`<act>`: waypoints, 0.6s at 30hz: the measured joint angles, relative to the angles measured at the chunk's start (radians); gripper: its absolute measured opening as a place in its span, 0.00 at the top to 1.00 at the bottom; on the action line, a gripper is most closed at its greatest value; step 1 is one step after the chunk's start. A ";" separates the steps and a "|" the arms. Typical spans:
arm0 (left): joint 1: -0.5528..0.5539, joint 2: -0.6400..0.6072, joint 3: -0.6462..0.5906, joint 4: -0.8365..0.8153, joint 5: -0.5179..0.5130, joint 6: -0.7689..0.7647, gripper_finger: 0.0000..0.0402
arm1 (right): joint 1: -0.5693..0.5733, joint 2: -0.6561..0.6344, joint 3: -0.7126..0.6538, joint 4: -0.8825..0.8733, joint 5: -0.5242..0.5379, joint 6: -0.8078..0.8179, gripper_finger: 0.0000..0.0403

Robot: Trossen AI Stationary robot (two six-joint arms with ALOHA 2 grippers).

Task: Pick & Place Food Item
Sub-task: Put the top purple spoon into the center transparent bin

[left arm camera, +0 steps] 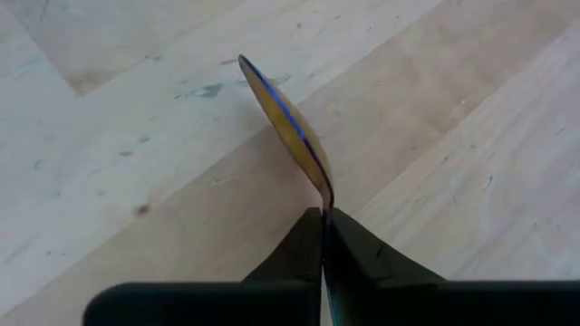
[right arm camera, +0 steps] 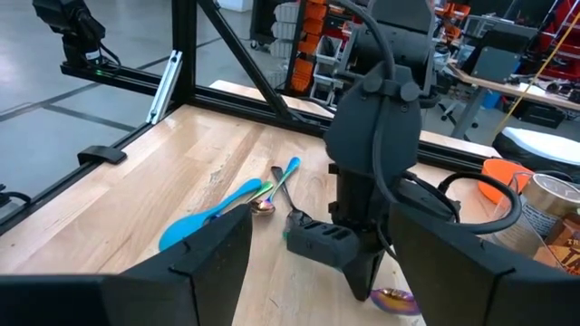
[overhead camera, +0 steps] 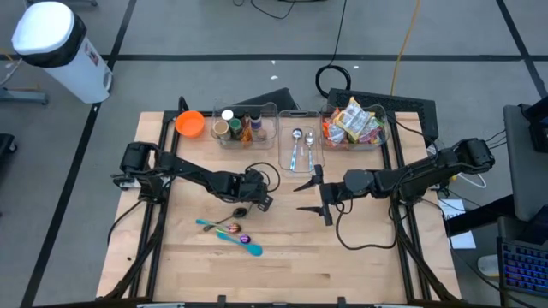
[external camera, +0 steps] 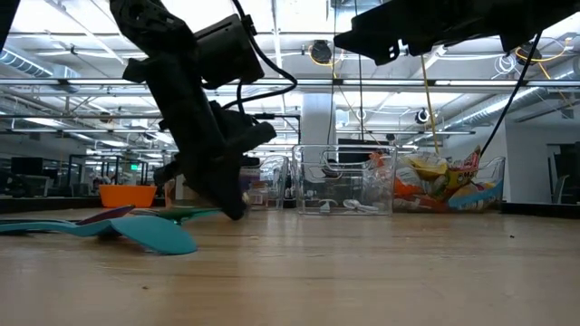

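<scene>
My left gripper (overhead camera: 247,205) points steeply down at the table's middle and is shut on a gold, iridescent spoon (left arm camera: 288,122). Its bowl shows beside the gripper's tip in the right wrist view (right arm camera: 396,299). Four more spoons, a teal one (overhead camera: 242,244), a thin purple-bowled one (overhead camera: 229,228), a copper-bowled one and a dark one, lie flat on the table just nearer than the gripper. Colourful snack packets (overhead camera: 353,121) fill a clear bin at the far right. My right gripper (overhead camera: 318,197) hovers open and level to the right of the left one, with nothing between its fingers. My left gripper pinches the gold spoon between its two fingers (left arm camera: 362,258) at the neck, just behind the bowl (left arm camera: 324,197). The fingers come from above, slanting down. The bowl stands on edge beyond the fingertips, close over the wood. The handle is hidden by the gripper.
Along the far edge stand an orange bowl (overhead camera: 189,123), a clear bin of jars and bottles (overhead camera: 240,127), and a clear bin of metal spoons (overhead camera: 297,144). Bare wood lies toward the near edge and on the right side. Cables hang beneath both arms.
</scene>
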 joint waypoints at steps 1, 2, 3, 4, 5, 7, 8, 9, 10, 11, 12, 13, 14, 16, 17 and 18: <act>0.000 -0.006 0.000 -0.001 0.007 0.009 0.98 | 0.000 0.000 0.000 0.000 0.000 0.000 0.38; 0.000 -0.014 -0.001 -0.005 0.009 0.017 0.98 | 0.000 0.000 0.000 0.000 0.000 0.000 0.38; 0.000 -0.025 -0.002 -0.011 0.012 0.028 0.98 | 0.000 0.000 0.000 0.000 0.000 0.000 0.38; -0.002 -0.038 -0.004 -0.014 0.019 0.040 0.97 | 0.000 0.000 0.000 0.000 0.000 0.000 0.38; -0.006 -0.055 -0.004 -0.020 0.029 0.054 0.97 | 0.000 0.000 0.000 0.000 0.000 0.000 0.38; -0.017 -0.092 -0.006 -0.021 0.036 0.081 0.98 | 0.000 0.000 0.000 0.000 0.000 0.000 0.38; -0.023 -0.108 -0.004 -0.009 0.036 0.096 0.99 | 0.000 0.000 0.000 0.000 0.000 0.000 0.38; -0.029 -0.127 -0.003 -0.007 0.032 0.110 0.99 | 0.000 0.000 0.000 0.000 0.000 0.000 0.38; -0.036 -0.147 -0.003 -0.008 0.025 0.126 0.98 | 0.000 0.000 0.000 0.000 0.000 0.000 0.38; -0.042 -0.164 -0.003 -0.006 0.018 0.143 0.98 | 0.000 0.000 0.000 -0.001 0.000 0.000 0.38; -0.051 -0.179 -0.003 0.008 0.009 0.162 0.97 | 0.000 0.000 0.000 0.000 0.000 0.000 0.38; -0.062 -0.193 -0.003 0.021 -0.002 0.184 0.97 | 0.000 0.000 0.000 0.000 0.000 0.000 0.38; -0.071 -0.207 -0.003 0.027 -0.014 0.211 0.98 | 0.000 0.000 0.000 0.000 0.000 0.000 0.38; -0.093 -0.230 -0.003 0.063 -0.041 0.301 0.99 | 0.000 0.000 0.000 0.000 0.000 0.000 0.38; -0.106 -0.236 -0.002 0.090 -0.048 0.354 0.99 | 0.000 0.000 0.000 0.000 0.000 0.000 0.38; -0.120 -0.240 -0.002 0.118 -0.055 0.413 0.98 | 0.000 0.000 0.000 0.000 0.000 0.000 0.38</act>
